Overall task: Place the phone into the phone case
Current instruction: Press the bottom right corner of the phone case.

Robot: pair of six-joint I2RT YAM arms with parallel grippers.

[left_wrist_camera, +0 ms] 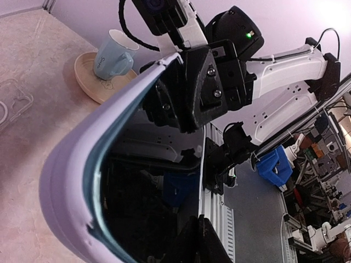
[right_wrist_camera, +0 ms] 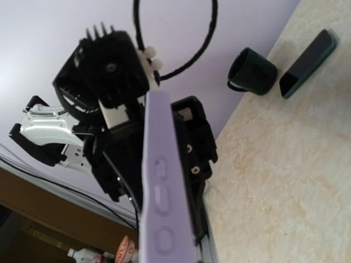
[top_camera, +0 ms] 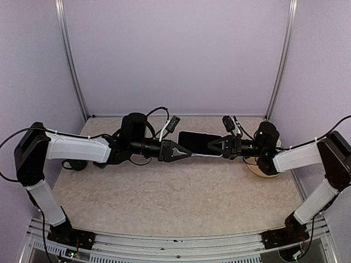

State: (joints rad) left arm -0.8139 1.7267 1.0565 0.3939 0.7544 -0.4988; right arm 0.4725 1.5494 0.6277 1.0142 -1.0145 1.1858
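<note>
**Top view.** Your left gripper and right gripper meet over the far middle of the table. Both arms are stretched level toward each other. Each gripper is pinched onto one end of the phone, which hangs between them off the surface.

**Left wrist view.** The lilac phone case rims the dark glass, so the phone looks seated inside it. A thin gap shows at the near corner, so judge the insertion nearly done rather than confirmed; that corner probably still needs pressing home. The right fingers are clamped on the far end. Beyond them a blue mug stands on a round coaster.

**Right wrist view.** You see the case edge-on with its side buttons facing you, and the left fingers closed on its far end. A green mug and a second dark slab rest well apart from the grippers.
</note>
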